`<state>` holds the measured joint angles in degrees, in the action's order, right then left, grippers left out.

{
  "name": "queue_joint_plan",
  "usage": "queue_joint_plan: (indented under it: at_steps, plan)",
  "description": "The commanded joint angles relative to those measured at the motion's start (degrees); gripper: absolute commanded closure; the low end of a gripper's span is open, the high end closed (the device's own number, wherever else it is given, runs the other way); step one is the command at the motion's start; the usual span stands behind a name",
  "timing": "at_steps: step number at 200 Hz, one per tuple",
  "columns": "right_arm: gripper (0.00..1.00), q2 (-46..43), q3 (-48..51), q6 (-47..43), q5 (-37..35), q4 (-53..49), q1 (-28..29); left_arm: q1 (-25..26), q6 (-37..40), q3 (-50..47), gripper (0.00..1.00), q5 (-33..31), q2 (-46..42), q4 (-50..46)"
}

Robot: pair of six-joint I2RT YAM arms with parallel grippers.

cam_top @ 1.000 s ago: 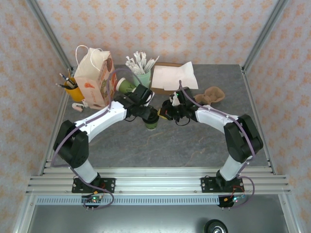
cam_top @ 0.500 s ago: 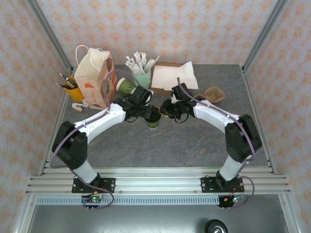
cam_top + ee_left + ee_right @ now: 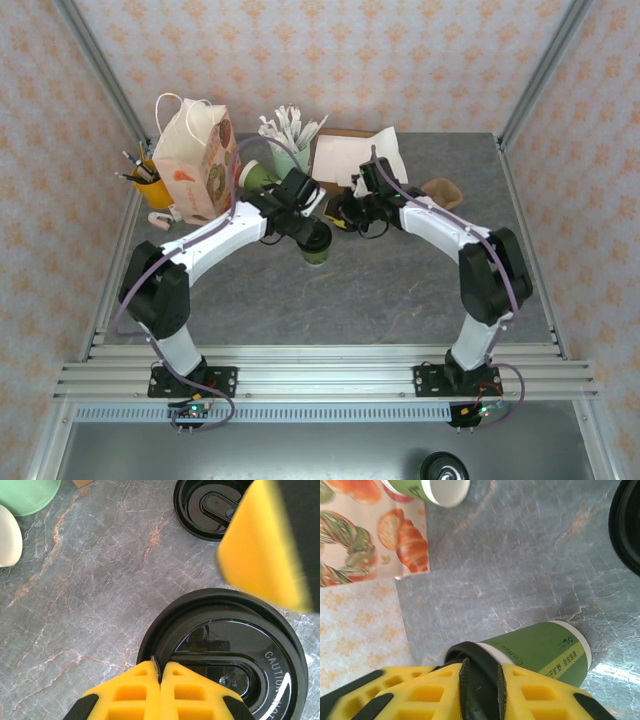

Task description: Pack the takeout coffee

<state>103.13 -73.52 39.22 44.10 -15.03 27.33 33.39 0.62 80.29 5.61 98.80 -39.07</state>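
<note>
- Standing upright near the middle of the grey marbled bench (image 3: 400,290), the takeout coffee (image 3: 318,244), a small dark green paper cup with a round black plastic lid, is carrying that lid seated on top.
- The left hand (image 3: 160,668) is resting on the near rim of the lid with its fingers pressed fully together, gripping nothing between them.
- The right hand (image 3: 481,669) is what has just changed. A second ago it was shut and sitting against the cup's right side. Now it is pulling off toward the far side, and its fingers are parting to a narrow gap, holding nothing as far as I can judge.
- The cup is also sitting slightly further right than a second ago.
- A second round black plastic lid (image 3: 210,502) is lying flat on the bench just beyond the cup. Further back, the lidless dark green paper cup (image 3: 257,177) seems to be lying on its side beside the pale green cup of wrapped sticks (image 3: 293,158).
- Judging from this, the lidding is looking finished and the right hand is getting clear. The coffee is not yet in the cream paper carrier bag (image 3: 195,160) printed with pastries, which is standing at the far left, well apart from it.
- The next move is probably calling for a proper grasp round the cup's wall, since the shut left hand is only touching the top, and for keeping the cup upright on its way into the bag.
</note>
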Motion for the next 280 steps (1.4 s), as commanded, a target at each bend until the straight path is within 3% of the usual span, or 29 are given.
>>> queue_joint_plan:
  at_steps: [1, 103, 143, 177, 221, 248, 280]
  plan:
    - [0.74, 2.48, -1.01, -1.75, 5.56, 0.08, 0.52, 0.54, 2.41, -1.24, 1.00, 1.25, 3.58, -9.36]
    - [0.73, 1.06, 1.77, -1.87, 7.11, 0.49, 0.97, 0.54, 1.72, -1.45, 1.00, 1.01, 3.90, -8.66]
    - [0.79, 4.97, 6.81, -6.24, -1.14, -8.03, 3.45, 0.62, -0.69, -3.97, 1.00, 1.25, 3.70, -6.00]
    - [0.82, 7.48, 12.36, -5.32, -5.86, -8.59, 4.57, 0.64, -4.87, -10.72, 1.00, 3.24, 4.00, -1.07]
    - [0.81, 3.88, 8.35, -5.60, -7.97, -11.31, 4.59, 1.15, -7.91, -14.18, 1.00, 2.74, 1.16, 0.59]
    - [0.70, -1.60, 4.99, -2.80, -8.51, -7.97, 4.62, 1.07, -9.54, -8.64, 1.00, -1.32, -1.72, -4.81]
    - [0.46, -11.25, 7.70, -2.85, -17.67, -2.04, 4.48, 1.15, -14.60, -4.45, 1.00, -4.49, -4.35, -8.75]
